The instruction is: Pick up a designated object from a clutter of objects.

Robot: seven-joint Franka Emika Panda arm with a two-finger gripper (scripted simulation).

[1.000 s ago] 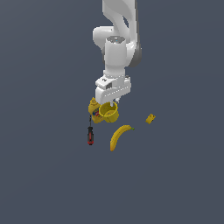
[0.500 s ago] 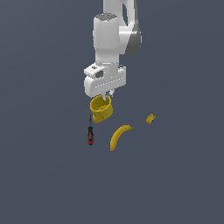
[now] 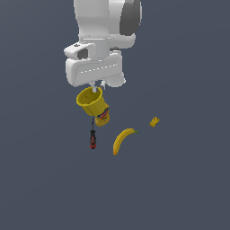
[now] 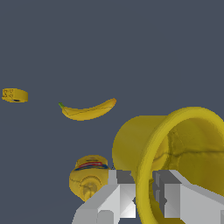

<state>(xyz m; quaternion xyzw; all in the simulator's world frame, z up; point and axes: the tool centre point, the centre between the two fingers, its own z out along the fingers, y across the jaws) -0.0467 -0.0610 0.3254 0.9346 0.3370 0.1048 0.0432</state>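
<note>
My gripper [image 3: 96, 86] is shut on the rim of the plain yellow cup [image 3: 93, 102] and holds it tilted, well above the floor. In the wrist view the cup [image 4: 170, 148] fills the near side, its rim pinched between my two grey fingers [image 4: 114, 192]. The yellow mustard bottle [image 3: 102, 117] with the red-blue label stands below and behind the cup; it also shows in the wrist view [image 4: 89, 177]. The banana [image 3: 122, 139], the red-and-black screwdriver [image 3: 93, 138] and the tiny yellow block [image 3: 155, 121] lie on the floor.
The floor is a plain dark grey surface with no visible edges. In the wrist view the banana [image 4: 87, 110] and the tiny block [image 4: 14, 95] lie apart from the bottle.
My gripper has risen with the cup in it, lifting it off the floor and away from the mustard bottle. The arm now looms larger in the exterior view.
</note>
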